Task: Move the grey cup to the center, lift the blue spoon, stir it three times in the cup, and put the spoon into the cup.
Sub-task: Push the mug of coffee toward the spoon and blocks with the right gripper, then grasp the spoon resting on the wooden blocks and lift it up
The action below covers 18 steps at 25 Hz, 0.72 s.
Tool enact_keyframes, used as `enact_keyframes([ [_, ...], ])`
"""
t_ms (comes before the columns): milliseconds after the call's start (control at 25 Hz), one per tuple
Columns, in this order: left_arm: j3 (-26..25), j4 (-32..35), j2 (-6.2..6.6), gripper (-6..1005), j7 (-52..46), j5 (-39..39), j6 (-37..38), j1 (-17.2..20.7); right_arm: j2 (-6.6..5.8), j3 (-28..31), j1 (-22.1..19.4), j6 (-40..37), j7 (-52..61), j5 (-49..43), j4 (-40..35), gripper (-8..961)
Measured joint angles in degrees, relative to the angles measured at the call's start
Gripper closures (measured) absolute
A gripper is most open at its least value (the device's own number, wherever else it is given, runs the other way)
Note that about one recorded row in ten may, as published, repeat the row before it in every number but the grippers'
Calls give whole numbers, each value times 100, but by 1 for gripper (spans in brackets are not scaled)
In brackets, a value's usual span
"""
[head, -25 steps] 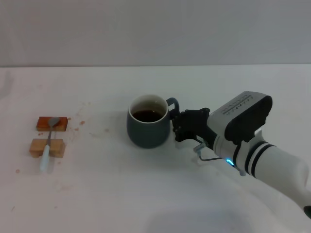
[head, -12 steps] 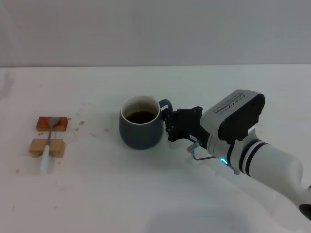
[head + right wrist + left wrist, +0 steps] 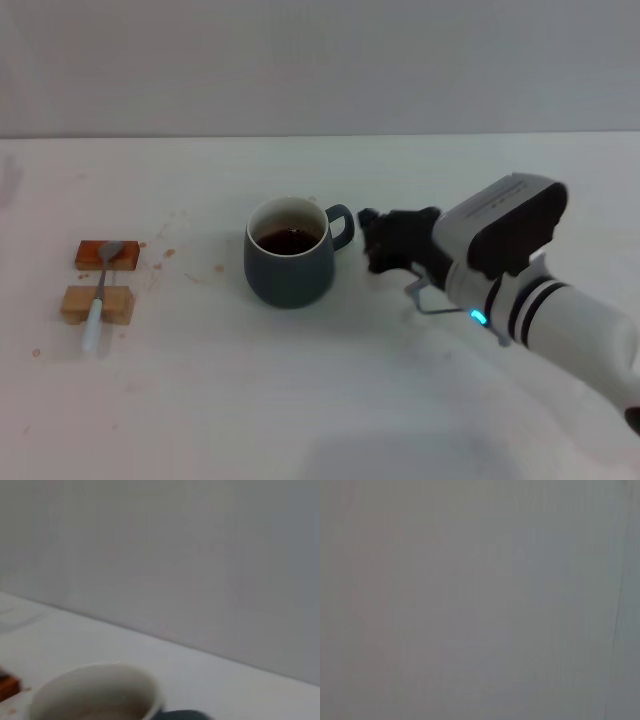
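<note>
Nothing I can actually read from my end. The only lettering anywhere is a short line of dark print on the white housing just behind the right gripper (image 3: pixel 372 240), running along the top of the casing, and it's too small and smeared for me to make out a single character. The grey cup (image 3: pixel 290 265) beside that gripper has no logo or marking, and both wrist views show plain surfaces with no writing.
</note>
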Motion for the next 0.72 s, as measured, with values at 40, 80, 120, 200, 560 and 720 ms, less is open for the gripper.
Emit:
enact_keyframes([
  [40,0,0,0,159,0,0,0,0,0,0,0,0,0,0,0,931],
  [80,0,0,0,159,0,0,0,0,-10,208,-35,4,-84,-7,-32,931],
  [120,0,-38,2,159,-97,24,12,63,-10,208,-35,4,-84,-7,-32,931],
  [200,1,-52,11,159,-219,42,19,126,-13,549,-104,2,-363,-9,-95,931],
  [560,492,-63,7,159,-486,52,13,397,-29,1691,-467,-139,-1109,-18,-139,928],
  [720,961,-65,-11,159,-633,52,-3,579,-53,2354,-747,-410,-1493,-26,-123,926],
])
